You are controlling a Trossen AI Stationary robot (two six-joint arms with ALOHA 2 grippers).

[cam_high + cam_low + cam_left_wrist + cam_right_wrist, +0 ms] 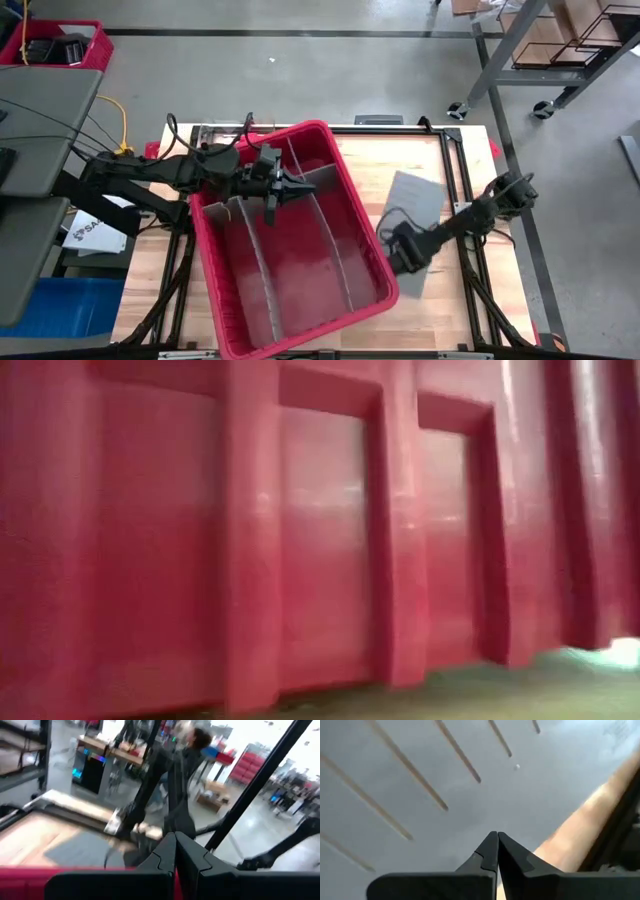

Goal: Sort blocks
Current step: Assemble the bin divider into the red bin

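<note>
The left gripper hung over the far end of the red bin, fingers pressed together on nothing; grey dividers stood in the bin below and beyond them. To the right, the right gripper sat low over a flat grey slotted sheet on the tabletop, fingers also together and empty, the sheet directly under their tips. No blocks showed anywhere. I reckoned the risk was the right fingers scraping or dragging that sheet, since they sat so near it.
</note>
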